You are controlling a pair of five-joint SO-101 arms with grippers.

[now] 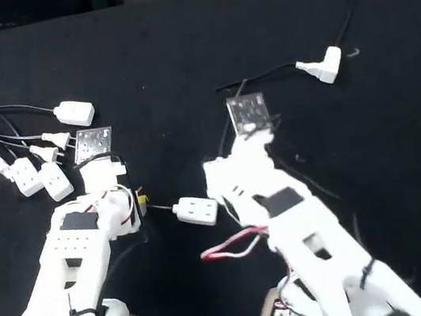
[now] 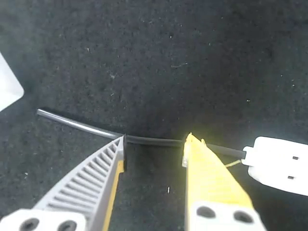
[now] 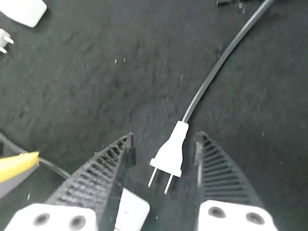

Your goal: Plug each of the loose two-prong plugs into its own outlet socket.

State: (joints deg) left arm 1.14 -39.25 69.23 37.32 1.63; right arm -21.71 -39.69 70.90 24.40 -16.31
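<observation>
Nearest the arms' bases, a white outlet socket [image 1: 196, 210] lay flat on the black desk [image 1: 176, 43], between the two arms, and the rest is placed from it. Its thin black cable [image 2: 77, 122] ran from the socket toward the left arm. The left pincer [image 2: 154, 142] stood released over that cable just beside the socket, a grey finger on one side and a yellow finger on the other, grasping nothing; whether the tips touched the cable could not be told. Just beside the socket on its other side, the right pincer [image 3: 164, 139] was also released. Its two dark fingers stood either side of a loose white two-prong plug [image 3: 169, 153] that lay flat on the desk, unsqueezed. The plug's prongs pointed toward the socket, and its dark cord [image 3: 216, 72] trailed away beyond. Farther from the socket, on the left arm's side, three more white sockets [image 1: 27, 175] and several small plugs [image 1: 55, 138] lay clustered among tangled black cords. Far beyond the socket on the right arm's side, a white plug [image 1: 324, 65] lay joined to another white socket.
</observation>
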